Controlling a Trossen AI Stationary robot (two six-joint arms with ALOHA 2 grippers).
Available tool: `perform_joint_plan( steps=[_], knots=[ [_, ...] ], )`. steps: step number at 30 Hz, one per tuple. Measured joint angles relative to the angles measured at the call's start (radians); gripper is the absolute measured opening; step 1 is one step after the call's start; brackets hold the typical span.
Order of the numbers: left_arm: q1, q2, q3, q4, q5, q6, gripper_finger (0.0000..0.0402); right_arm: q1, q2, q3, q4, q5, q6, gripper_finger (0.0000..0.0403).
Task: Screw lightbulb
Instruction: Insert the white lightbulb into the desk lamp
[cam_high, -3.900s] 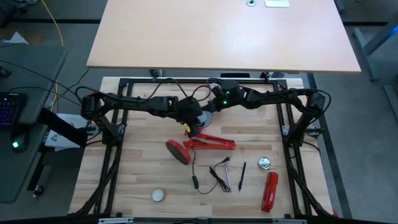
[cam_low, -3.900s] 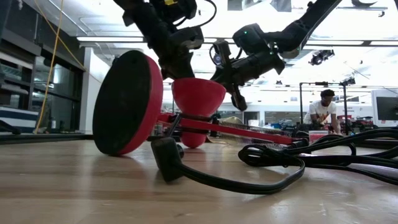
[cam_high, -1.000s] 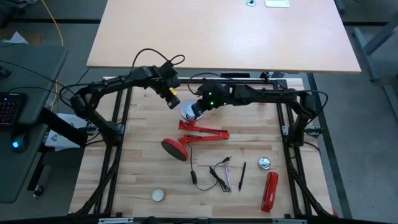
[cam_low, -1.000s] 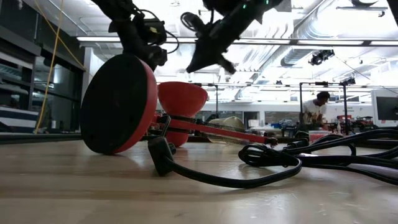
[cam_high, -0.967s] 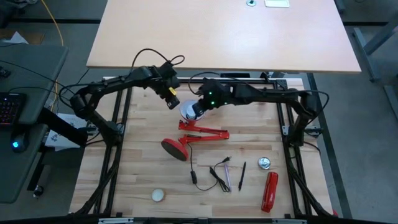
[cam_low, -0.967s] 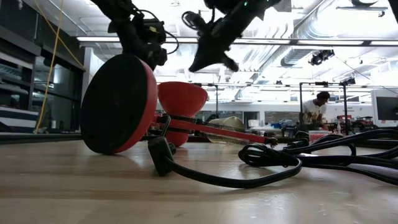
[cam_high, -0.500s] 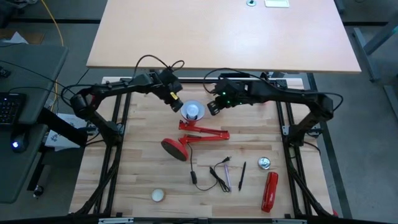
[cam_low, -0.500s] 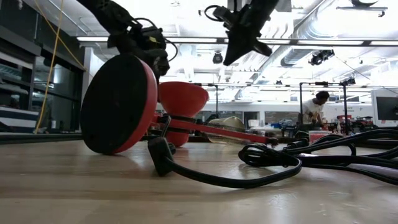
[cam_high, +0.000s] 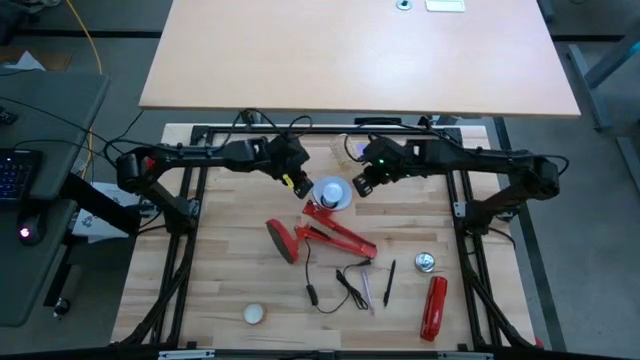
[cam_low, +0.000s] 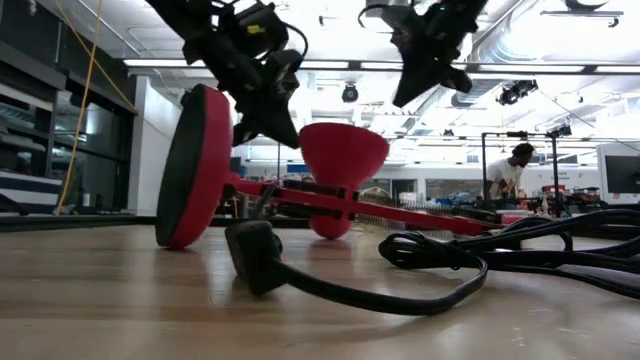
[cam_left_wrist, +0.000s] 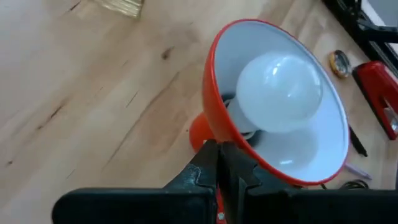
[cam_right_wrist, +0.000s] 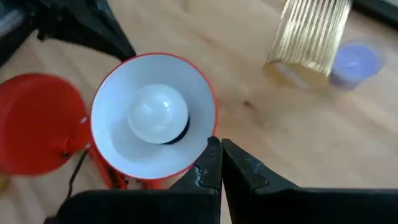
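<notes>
The red desk lamp (cam_high: 325, 225) lies on the table on its round base (cam_high: 282, 242) and folded arm, with its white-lined shade (cam_high: 331, 192) facing up. The white lightbulb (cam_right_wrist: 158, 112) sits inside the shade, its dark base (cam_right_wrist: 181, 131) down in the socket; it also shows in the left wrist view (cam_left_wrist: 280, 93). My left gripper (cam_high: 299, 186) is shut at the shade's left side. My right gripper (cam_high: 358, 187) is shut and empty just right of the shade's rim (cam_right_wrist: 208, 134); in the low view (cam_low: 403, 98) it stands higher than the shade. My left gripper's shut fingertips (cam_left_wrist: 211, 149) meet the shade's red outer wall (cam_left_wrist: 207, 118) high up, near its rim. They come slanting down from the table's left. The lamp stays on the table on its base and arm.
A gold ribbed cylinder (cam_right_wrist: 309, 31) and a bluish disc (cam_right_wrist: 356, 61) stand behind the lamp. A black cord (cam_high: 345, 280), a pen (cam_high: 391, 282), a small metal disc (cam_high: 427, 263), a red tool (cam_high: 433, 307) and a cream ball (cam_high: 254, 314) lie nearer.
My right gripper has drawn away from over the shade toward the table's right. My left gripper has gone right and nearer, against the shade. The shade end has slid right and nearer, and the lamp has turned about its base, which has stayed roughly in place.
</notes>
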Motion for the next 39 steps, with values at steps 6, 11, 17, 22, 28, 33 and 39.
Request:
perform_joint_plan(
  steps=[6, 11, 17, 22, 28, 33, 39],
  knots=[
    [0.053, -0.051, 0.002, -0.029, -0.031, 0.062, 0.0, 0.042, -0.121, -0.21, 0.262, -0.119, 0.106, 0.0],
    [0.112, -0.025, 0.109, 0.017, 0.017, 0.197, 0.0, 0.109, -0.111, -0.343, 0.561, -0.156, 0.303, 0.0],
    [0.087, 0.158, 0.379, -0.163, 0.054, 0.459, 0.0, 0.157, 0.03, -0.309, 0.697, -0.107, 0.45, 0.0],
    [0.059, 0.3, 0.548, -0.304, 0.054, 0.611, 0.0, 0.167, 0.121, -0.196, 0.602, -0.078, 0.45, 0.0],
    [0.028, 0.369, 0.594, -0.35, 0.055, 0.637, 0.0, 0.183, 0.153, -0.115, 0.447, -0.029, 0.411, 0.0],
    [0.015, 0.387, 0.595, -0.369, 0.054, 0.647, 0.0, 0.192, 0.155, -0.115, 0.42, -0.027, 0.372, 0.0],
    [0.064, 0.3, 0.594, -0.454, 0.049, 0.665, 0.0, 0.218, 0.051, -0.116, 0.33, 0.081, 0.297, 0.0]
  ],
)
